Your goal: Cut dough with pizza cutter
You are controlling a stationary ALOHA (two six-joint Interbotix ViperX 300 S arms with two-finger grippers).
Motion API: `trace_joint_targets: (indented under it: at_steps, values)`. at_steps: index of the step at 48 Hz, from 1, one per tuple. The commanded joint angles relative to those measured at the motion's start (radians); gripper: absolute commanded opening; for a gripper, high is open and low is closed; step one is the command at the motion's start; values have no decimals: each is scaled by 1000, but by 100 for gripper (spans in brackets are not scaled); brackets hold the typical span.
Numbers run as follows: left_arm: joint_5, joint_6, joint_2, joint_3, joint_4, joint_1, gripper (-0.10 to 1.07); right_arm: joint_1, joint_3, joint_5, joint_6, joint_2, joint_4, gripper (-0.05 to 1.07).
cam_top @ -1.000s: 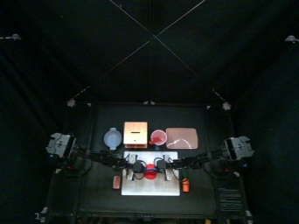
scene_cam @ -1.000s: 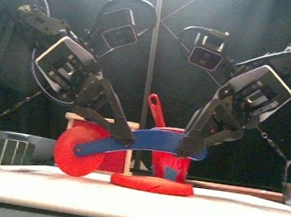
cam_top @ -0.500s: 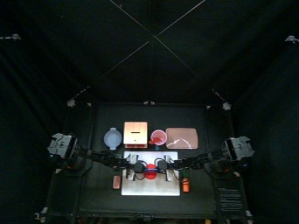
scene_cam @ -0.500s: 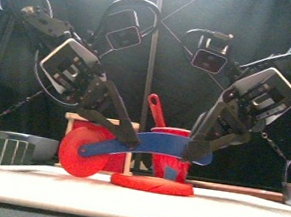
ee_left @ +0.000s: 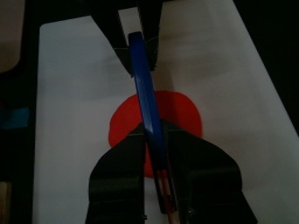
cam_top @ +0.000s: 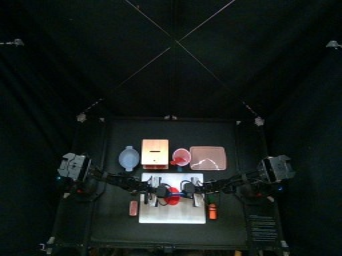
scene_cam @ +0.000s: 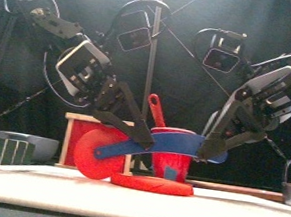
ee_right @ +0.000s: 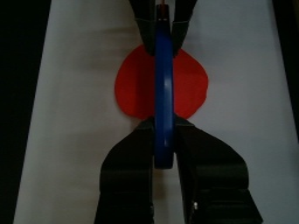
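A flat red dough [scene_cam: 152, 184] lies on the white board [scene_cam: 43, 190]. The pizza cutter has a red wheel [scene_cam: 99, 154] and a blue handle [scene_cam: 164, 146]. The cutter slants above the dough, with the wheel low at the dough's left rim. My left gripper [scene_cam: 134, 136] is shut on the handle near the wheel, and my right gripper [scene_cam: 212, 151] is shut on its far end. In the left wrist view the handle [ee_left: 145, 96] runs between my left gripper [ee_left: 156, 162] jaws over the dough [ee_left: 177, 118]. The right wrist view shows my right gripper [ee_right: 166, 150], the handle [ee_right: 166, 83] and the dough [ee_right: 138, 83].
Behind the board stand a pinkish-red cup [scene_cam: 170, 154] holding a red utensil, a wooden block [cam_top: 155, 152], a pale blue object [cam_top: 128, 156] and a pinkish plate [cam_top: 209, 157]. Small orange items [cam_top: 132, 208] lie beside the board. Grey-green containers [scene_cam: 15, 146] sit at the left.
Both arms have carried the cutter to the right, bringing the wheel closer to the dough. The handle slants about as before.
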Motion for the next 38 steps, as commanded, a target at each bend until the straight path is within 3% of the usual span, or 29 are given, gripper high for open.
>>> trace_joint_targets:
  at_steps: [1, 38]
  values:
    - [8, 5, 12, 9, -2, 6, 51, 28, 12, 9, -2, -32, 0, 27]
    - [14, 6, 83, -77, 2, 20, 50, 44, 83, 11, -2, -94, 23, 27]
